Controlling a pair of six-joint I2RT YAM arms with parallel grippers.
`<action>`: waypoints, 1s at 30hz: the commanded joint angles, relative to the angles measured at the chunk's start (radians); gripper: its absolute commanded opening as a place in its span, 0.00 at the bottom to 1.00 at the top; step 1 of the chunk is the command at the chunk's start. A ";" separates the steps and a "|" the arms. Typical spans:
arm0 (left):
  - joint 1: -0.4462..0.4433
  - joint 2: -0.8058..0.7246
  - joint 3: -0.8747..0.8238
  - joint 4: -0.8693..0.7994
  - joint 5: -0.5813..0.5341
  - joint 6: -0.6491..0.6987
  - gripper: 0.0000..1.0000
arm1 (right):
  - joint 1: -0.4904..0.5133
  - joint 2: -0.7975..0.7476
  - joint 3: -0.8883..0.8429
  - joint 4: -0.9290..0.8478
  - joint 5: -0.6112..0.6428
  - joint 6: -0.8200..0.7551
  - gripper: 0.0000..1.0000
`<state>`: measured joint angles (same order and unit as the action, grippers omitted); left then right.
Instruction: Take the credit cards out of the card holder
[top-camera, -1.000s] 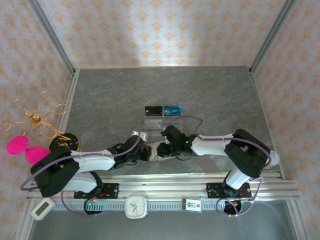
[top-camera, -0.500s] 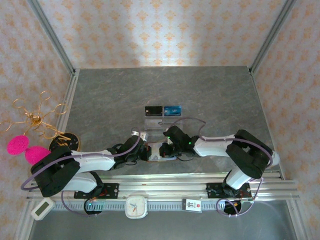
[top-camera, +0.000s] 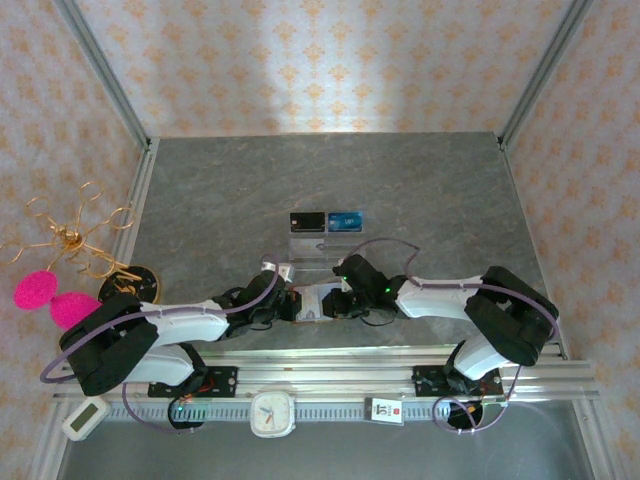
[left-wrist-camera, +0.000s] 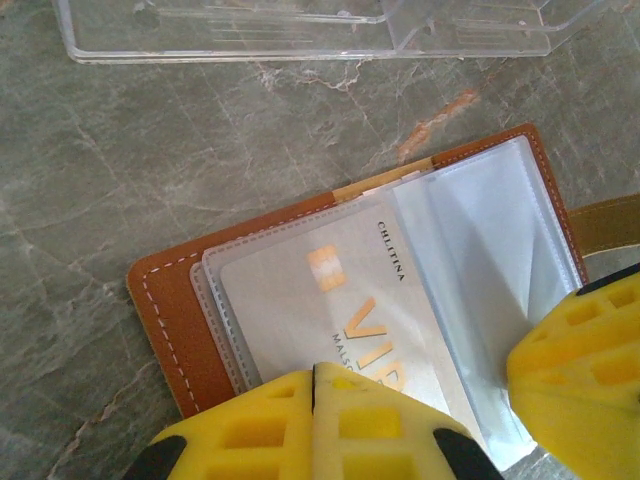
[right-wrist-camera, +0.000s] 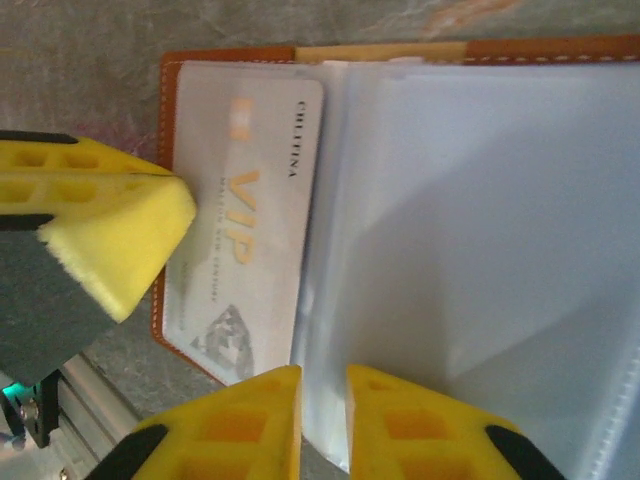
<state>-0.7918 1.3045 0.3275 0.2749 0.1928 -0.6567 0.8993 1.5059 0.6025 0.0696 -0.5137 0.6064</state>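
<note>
My left gripper (left-wrist-camera: 314, 385) comes first. Its two yellow fingers (left-wrist-camera: 250, 425) are pressed tight together with no gap. They sit at the middle of the credit card's outer long side.

The card lies flat in the left half of the card holder (left-wrist-camera: 165, 300). The holder is spread open on the grey table (top-camera: 200, 190), close to the near edge and between my two grippers. Its wide side runs left to right. The card's long side runs along the fold, across that wide side. The gold chip sits at the far end.

The right half of the holder is a stack of clear sleeves (right-wrist-camera: 480, 230). In the left wrist view a tan strap (left-wrist-camera: 610, 222) sticks out past the holder's right edge.

My right gripper (right-wrist-camera: 323, 385) sits at the holder's edge, right by the fold. I see a thin gap between its fingers, and the edge of the sleeves runs toward that gap. I cannot tell if it is pinching them.

Just past the holder on the far side is a clear stand (left-wrist-camera: 250, 30), with a black card (top-camera: 307, 221) and a blue card (top-camera: 345, 221) on it.

My left fingers hide one end of the credit card and cut off the gold word. The small print is too blurry to read. From above, both grippers cover much of the holder.
</note>
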 joint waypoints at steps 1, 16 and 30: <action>0.012 0.011 -0.042 -0.077 -0.012 0.000 0.00 | -0.008 -0.007 0.026 0.045 -0.051 -0.006 0.19; 0.012 0.000 -0.056 -0.056 0.000 -0.009 0.00 | -0.011 0.083 0.066 0.005 -0.031 0.020 0.21; 0.011 0.015 -0.068 -0.025 0.027 -0.020 0.00 | -0.012 0.122 0.081 0.046 -0.077 0.024 0.04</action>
<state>-0.7891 1.2980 0.2958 0.3271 0.2028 -0.6651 0.8883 1.6150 0.6643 0.1089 -0.5949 0.6277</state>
